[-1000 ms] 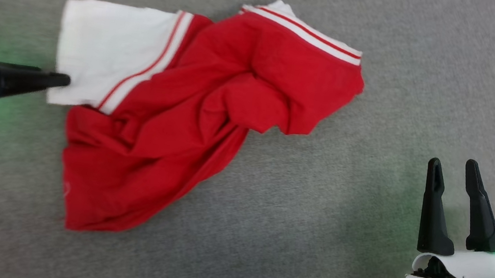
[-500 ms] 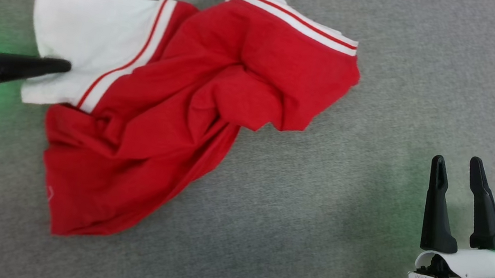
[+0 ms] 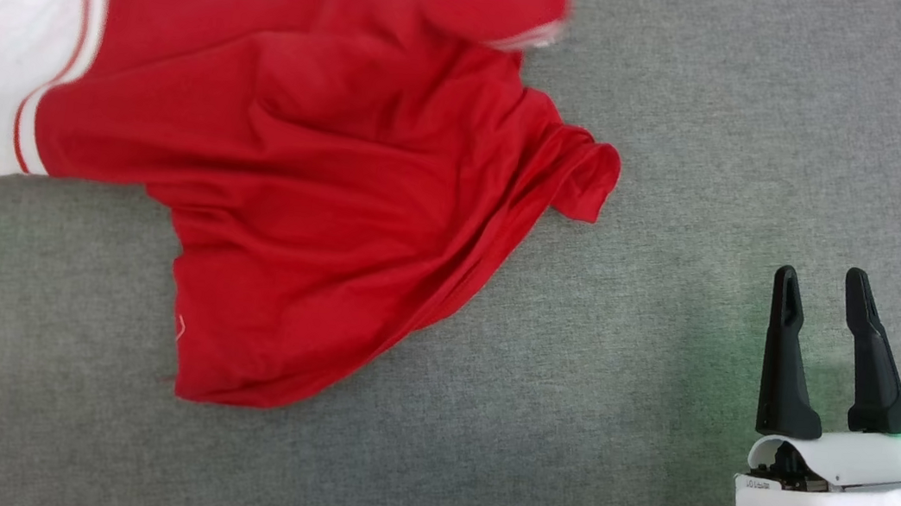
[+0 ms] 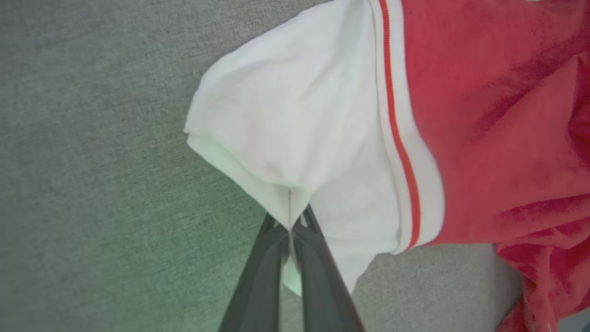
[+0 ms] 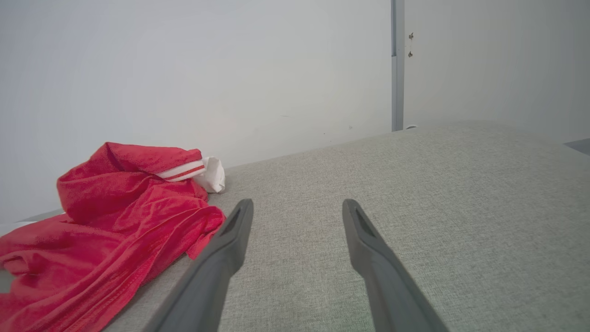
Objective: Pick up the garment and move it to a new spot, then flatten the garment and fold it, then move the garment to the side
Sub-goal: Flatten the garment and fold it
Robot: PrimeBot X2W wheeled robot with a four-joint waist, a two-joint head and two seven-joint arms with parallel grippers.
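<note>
I noted the garment (image 3: pixel 320 184) as soft matt cloth, creased. The grey surface (image 3: pixel 696 103) looked coarse, woven. The right gripper (image 3: pixel 821 280) fingers (image 3: pixel 784 367) were matt dark plastic.

You have a grey woven fabric surface (image 3: pixel 696 103) across the head view, evenly textured, with a faint green tint at its far left edge. In the right wrist view you can see it run back to a plain white wall (image 5: pixel 184 69), which a thin grey vertical strip (image 5: pixel 397 64) divides, with two small dark fittings (image 5: pixel 410 44) just beside the strip on its right. At that view's right edge you get a small dark grey patch (image 5: pixel 580 145) beyond the surface's rim.
</note>
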